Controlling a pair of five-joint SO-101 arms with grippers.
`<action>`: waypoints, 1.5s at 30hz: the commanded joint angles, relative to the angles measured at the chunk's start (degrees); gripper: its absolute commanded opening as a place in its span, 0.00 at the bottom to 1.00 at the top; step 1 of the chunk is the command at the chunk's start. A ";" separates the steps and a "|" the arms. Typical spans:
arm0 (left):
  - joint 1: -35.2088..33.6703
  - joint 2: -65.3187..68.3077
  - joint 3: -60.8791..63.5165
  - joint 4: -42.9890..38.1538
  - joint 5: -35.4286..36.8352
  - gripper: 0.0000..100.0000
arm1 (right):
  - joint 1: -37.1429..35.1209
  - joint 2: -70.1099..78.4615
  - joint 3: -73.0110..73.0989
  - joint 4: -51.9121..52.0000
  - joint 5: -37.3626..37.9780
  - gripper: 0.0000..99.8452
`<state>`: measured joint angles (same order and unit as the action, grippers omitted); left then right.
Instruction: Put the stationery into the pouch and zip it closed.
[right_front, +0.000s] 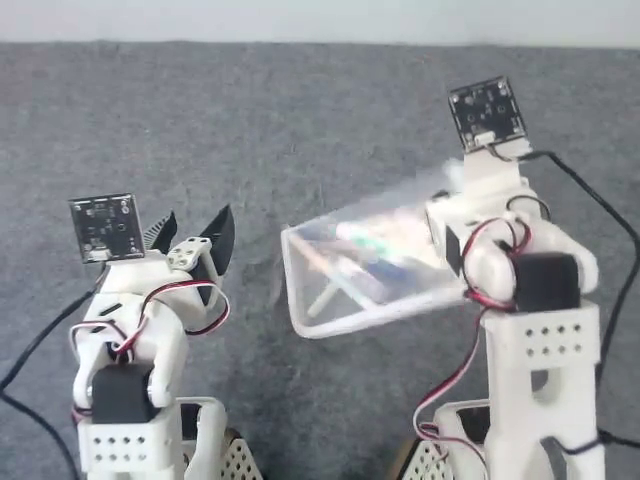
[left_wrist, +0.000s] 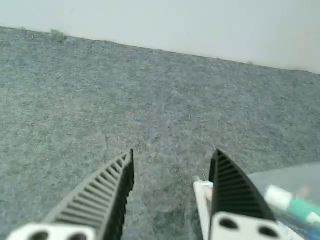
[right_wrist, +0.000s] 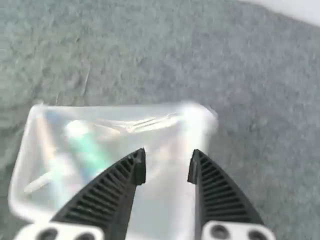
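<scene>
The grey table (right_front: 300, 120) filled the frame. At centre, the clear pouch (right_front: 297, 300) lay tilted, its right edge free of the open right gripper (right_wrist: 166, 162). At lower left, the left gripper (right_front: 195, 222) stood spread, holding nothing. The stationery (right_front: 375, 245) lay inside the pouch.

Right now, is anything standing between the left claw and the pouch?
Nothing visible does. The left claw is open, and in the high view only bare grey carpet separates it from the near edge of the clear pouch, which already has stationery inside.
</scene>
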<state>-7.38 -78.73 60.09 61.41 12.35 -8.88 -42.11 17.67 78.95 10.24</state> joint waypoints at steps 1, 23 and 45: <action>-0.26 -0.70 -1.45 0.00 0.70 0.23 | 0.31 -3.74 -2.81 4.09 0.70 0.12; -6.33 -0.70 2.77 -1.76 -5.54 0.01 | 0.66 -38.73 31.12 4.35 0.62 0.01; 7.82 -0.70 17.27 -2.46 -5.71 0.01 | 11.03 -62.46 59.43 0.92 -7.38 0.01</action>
<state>-1.93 -78.73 76.88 61.23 7.25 0.09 -102.33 75.87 80.97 4.18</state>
